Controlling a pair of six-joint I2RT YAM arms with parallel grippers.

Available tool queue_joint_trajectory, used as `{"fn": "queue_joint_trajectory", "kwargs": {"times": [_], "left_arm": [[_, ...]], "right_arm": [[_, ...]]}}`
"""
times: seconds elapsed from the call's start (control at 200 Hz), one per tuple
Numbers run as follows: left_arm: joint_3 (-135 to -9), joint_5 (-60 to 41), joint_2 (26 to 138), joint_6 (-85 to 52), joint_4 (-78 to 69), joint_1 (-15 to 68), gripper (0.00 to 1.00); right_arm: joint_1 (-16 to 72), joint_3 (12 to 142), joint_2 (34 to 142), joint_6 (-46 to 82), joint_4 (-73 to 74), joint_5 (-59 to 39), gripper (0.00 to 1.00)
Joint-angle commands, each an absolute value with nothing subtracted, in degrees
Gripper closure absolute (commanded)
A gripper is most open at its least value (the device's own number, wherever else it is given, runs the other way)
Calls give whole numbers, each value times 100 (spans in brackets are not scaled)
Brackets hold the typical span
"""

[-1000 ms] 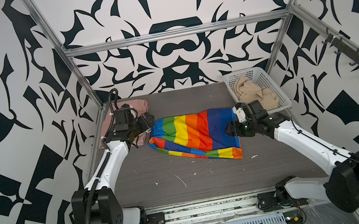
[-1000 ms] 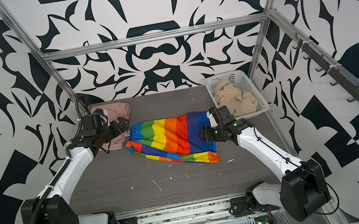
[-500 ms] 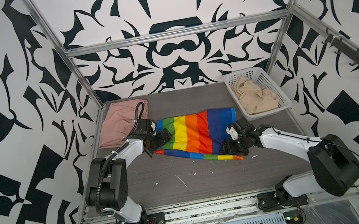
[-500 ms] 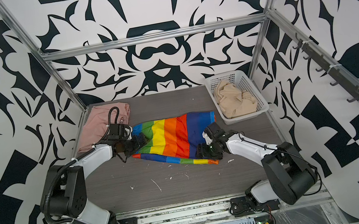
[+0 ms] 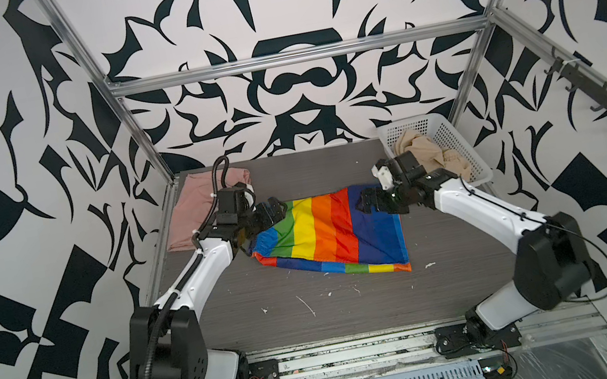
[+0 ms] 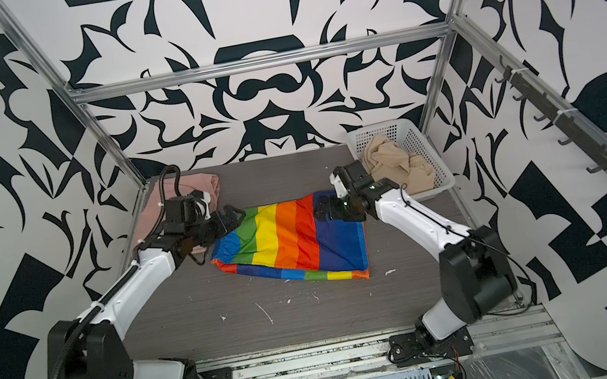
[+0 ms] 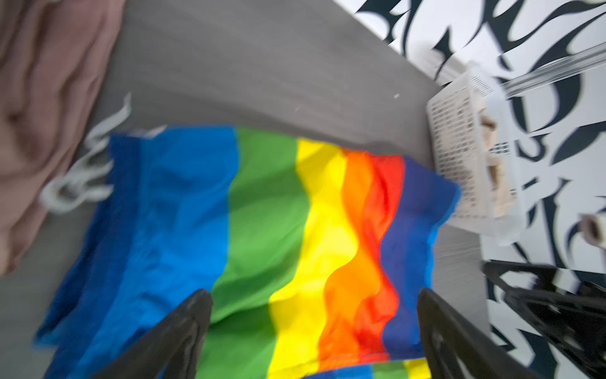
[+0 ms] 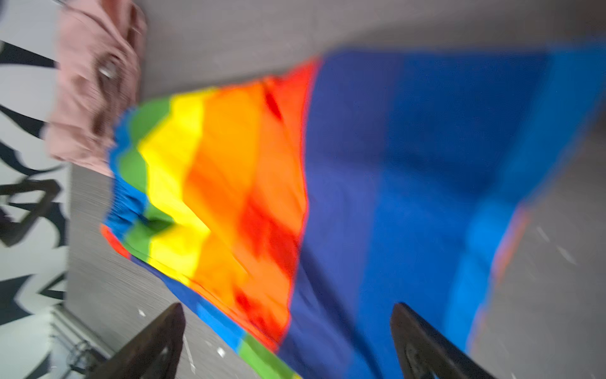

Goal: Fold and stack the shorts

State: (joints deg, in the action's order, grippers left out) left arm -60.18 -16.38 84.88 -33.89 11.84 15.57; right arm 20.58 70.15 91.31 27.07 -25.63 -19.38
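Both top views: left tool [image 5: 272,212] and right tool [image 5: 368,201], jaws apart and empty, sit at opposite ends of the rainbow shorts [image 5: 327,237]. Advise gripping matching corners, folding evenly.

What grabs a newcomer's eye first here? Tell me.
The rainbow shorts lie spread across the middle of the table, with the left gripper and right gripper open at their far corners. Pink shorts lie far left; beige shorts fill the basket far right.
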Motion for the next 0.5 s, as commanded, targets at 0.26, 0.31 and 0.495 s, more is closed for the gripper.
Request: {"fn": "queue_joint_trajectory", "kwargs": {"times": [0.26,0.31,0.495], "left_arm": [[-6207,-2162,10313,-3453,1166,1587,1],[-6100,-2092,10302,-3373,1193,1573,1],[-5605,-1908,10193,-3209,1230,1573,1]], "right_arm": [[1807,8697,11816,2535,-1857,-2808,1],[1683,8868,12039,2412,-1979,-2752,1],[1274,9418,12584,1966,-2399,-2463,0]]}}
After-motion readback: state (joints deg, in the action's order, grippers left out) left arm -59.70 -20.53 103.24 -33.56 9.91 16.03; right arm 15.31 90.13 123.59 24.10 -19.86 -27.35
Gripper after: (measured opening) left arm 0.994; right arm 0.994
